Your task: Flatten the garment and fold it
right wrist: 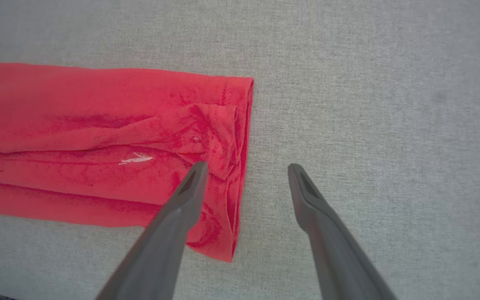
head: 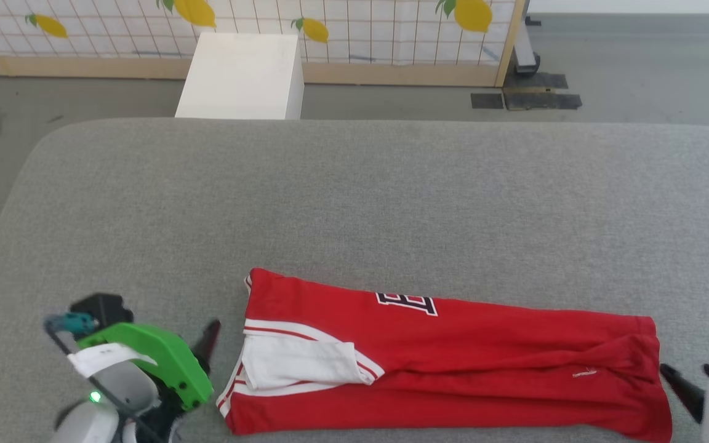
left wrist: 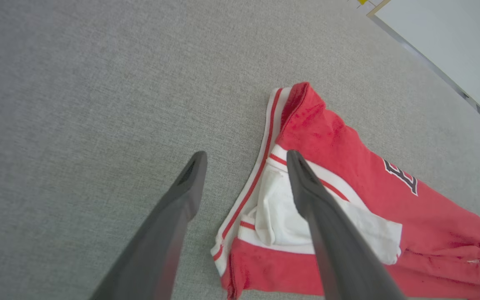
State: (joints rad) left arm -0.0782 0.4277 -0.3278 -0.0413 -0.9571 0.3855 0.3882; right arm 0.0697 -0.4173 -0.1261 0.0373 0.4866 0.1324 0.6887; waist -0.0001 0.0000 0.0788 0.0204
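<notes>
The left end effector (left wrist: pixel 246 154) is open and empty at the striped-trim end of the red jersey shirt with white sleeves (head: pixel 453 363). The shirt lies folded into a long band along the near edge of the grey fabric worktop (head: pixel 354 184). At its right end, the right end effector (right wrist: pixel 247 166) is spread and holds nothing.

The garment (head: pixel 453 363) lies as a long strip across the near part of the padded table (head: pixel 354 197), running left to right in front of me. My left gripper (left wrist: pixel 245 153) is at its left end, one finger over the cloth and the other over bare table. My right gripper (right wrist: pixel 246 165) straddles the right end in the same way. Behind the table stands a box (head: pixel 240 74), and behind that a screen (head: pixel 391 37).
</notes>
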